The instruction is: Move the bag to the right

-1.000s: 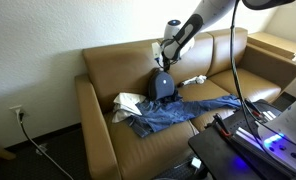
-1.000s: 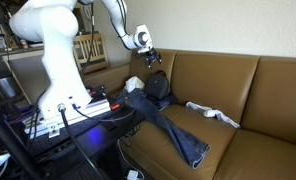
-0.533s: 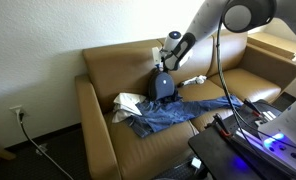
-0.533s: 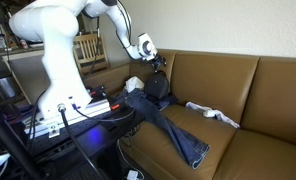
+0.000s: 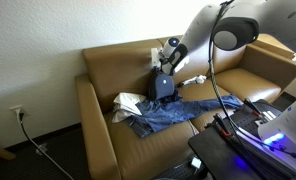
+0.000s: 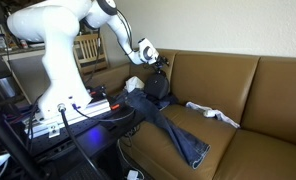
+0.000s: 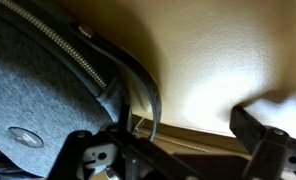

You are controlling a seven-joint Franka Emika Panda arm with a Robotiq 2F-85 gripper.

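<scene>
A tan leather sofa (image 5: 98, 95) stands against a pale wall. A small dark grey-blue bag (image 5: 163, 87) sits upright on the seat, leaning against the backrest near the middle of the sofa. Long blue jeans (image 5: 178, 113) lie spread across the seat cushions just in front of the bag, and a crumpled white cloth (image 5: 128, 101) rests beside the jeans' waist end.

A white robot arm (image 5: 213, 25) reaches in from in front of the sofa. Its claw (image 5: 162, 66) hangs just above the top of the bag in both exterior views.

In the wrist view, the claw (image 7: 173, 150) is spread wide, with one finger (image 7: 88, 155) over the bag's grey fabric (image 7: 38, 90) and the other finger (image 7: 263, 135) over the tan leather. A zip runs along the bag's edge, and a dark strap (image 7: 138, 80) curves down between the two fingers. Nothing is clamped; whether a finger touches the bag cannot be told.
</scene>
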